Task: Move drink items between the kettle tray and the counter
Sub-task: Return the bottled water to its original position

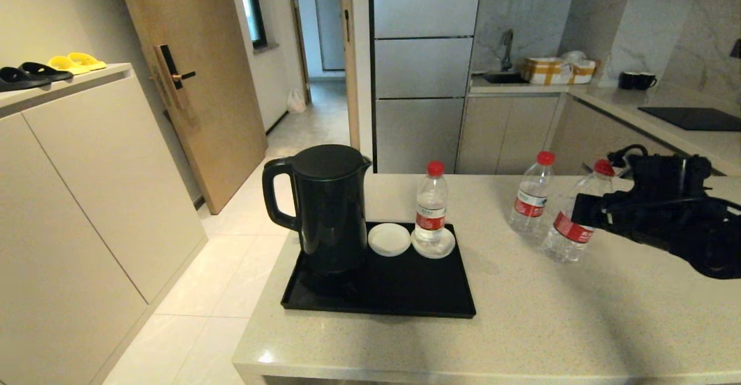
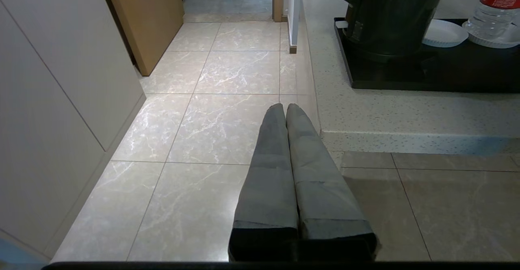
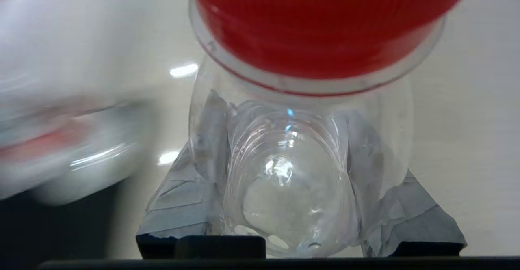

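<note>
Beige speckled stone fills our view: the counter point(image 1: 579, 315) carries the kettle tray point(image 1: 405, 292) on its left part, with a black kettle point(image 1: 327, 205) and two white saucers point(image 1: 389, 239) on it. One bottle point(image 1: 430, 208) stands upright on the right-hand saucer. A second bottle point(image 1: 531, 194) stands on the bare counter, well right of the tray. We see the right gripper point(image 3: 292, 172) clamped on a third bottle point(image 1: 573, 220), tilted, just beside the second, its fingers point(image 3: 178, 205) pressed against both sides. Off the counter's near left corner, over the floor tiles, the left gripper point(image 2: 286, 109) hangs with fingers together.
</note>
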### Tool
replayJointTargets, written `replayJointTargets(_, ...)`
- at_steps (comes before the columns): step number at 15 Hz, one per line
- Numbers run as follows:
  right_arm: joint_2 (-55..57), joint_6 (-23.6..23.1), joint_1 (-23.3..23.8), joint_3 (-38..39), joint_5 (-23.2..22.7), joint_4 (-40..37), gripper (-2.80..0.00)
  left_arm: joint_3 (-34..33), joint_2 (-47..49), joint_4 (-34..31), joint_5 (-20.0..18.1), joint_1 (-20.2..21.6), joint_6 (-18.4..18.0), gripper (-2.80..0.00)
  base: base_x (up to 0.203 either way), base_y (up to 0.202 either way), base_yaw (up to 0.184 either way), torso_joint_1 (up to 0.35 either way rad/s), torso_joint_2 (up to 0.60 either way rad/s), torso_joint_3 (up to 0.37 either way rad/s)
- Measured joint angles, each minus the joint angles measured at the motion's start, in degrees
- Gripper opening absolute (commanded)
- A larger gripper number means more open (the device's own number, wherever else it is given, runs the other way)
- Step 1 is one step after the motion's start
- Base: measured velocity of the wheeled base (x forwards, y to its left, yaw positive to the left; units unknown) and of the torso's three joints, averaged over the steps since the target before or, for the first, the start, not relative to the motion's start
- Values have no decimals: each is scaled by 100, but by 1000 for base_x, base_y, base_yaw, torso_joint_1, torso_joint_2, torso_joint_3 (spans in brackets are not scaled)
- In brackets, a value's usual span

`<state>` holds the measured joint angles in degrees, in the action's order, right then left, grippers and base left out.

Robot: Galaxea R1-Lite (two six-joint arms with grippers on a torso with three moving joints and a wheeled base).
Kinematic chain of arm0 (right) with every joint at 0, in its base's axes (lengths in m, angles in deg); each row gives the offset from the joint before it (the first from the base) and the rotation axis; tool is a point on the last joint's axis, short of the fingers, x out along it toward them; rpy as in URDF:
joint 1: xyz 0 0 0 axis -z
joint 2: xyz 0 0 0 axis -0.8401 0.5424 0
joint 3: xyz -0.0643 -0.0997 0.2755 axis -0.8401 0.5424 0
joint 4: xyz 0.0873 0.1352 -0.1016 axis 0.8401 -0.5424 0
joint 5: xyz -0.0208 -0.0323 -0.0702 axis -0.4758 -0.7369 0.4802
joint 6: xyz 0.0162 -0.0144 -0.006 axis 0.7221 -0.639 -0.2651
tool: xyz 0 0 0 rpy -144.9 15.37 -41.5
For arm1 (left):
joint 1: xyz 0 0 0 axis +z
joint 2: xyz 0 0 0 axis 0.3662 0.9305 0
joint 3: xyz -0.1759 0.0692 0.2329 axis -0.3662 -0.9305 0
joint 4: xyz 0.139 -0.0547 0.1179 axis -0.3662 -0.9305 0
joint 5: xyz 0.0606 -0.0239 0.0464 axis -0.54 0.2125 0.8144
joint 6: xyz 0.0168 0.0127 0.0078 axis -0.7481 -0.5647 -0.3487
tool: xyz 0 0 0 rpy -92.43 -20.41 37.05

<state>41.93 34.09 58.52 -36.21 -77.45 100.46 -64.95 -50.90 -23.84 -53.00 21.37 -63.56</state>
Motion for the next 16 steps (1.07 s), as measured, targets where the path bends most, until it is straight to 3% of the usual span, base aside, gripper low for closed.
replayJointTargets(2,-761,289,-903,-25,-197,-913,-280,0,0,0,-1,1,0,-280,0,0,0,0,0,0)
replayJointTargets(4,-1126,444,-1844,-264,79,-1430,-280,0,0,0,0,1,-2,-280,0,0,0,0,0,0)
replayJointTargets(7,-696,472,-2912,-833,730,-1500,-280,0,0,0,-2,6,0,-280,0,0,0,0,0,0)
replayJointTargets(9,-122,277,-3473,-1048,1010,-1157,-280,0,0,0,-1,-2,2,-280,0,0,0,0,0,0)
replayJointTargets(12,731,41,-3897,-1153,1441,-607,-280,0,0,0,0,0,1,-280,0,0,0,0,0,0)
replayJointTargets(16,1427,45,-4071,-1192,1566,157,-280,0,0,0,0,1,0,-280,0,0,0,0,0,0)
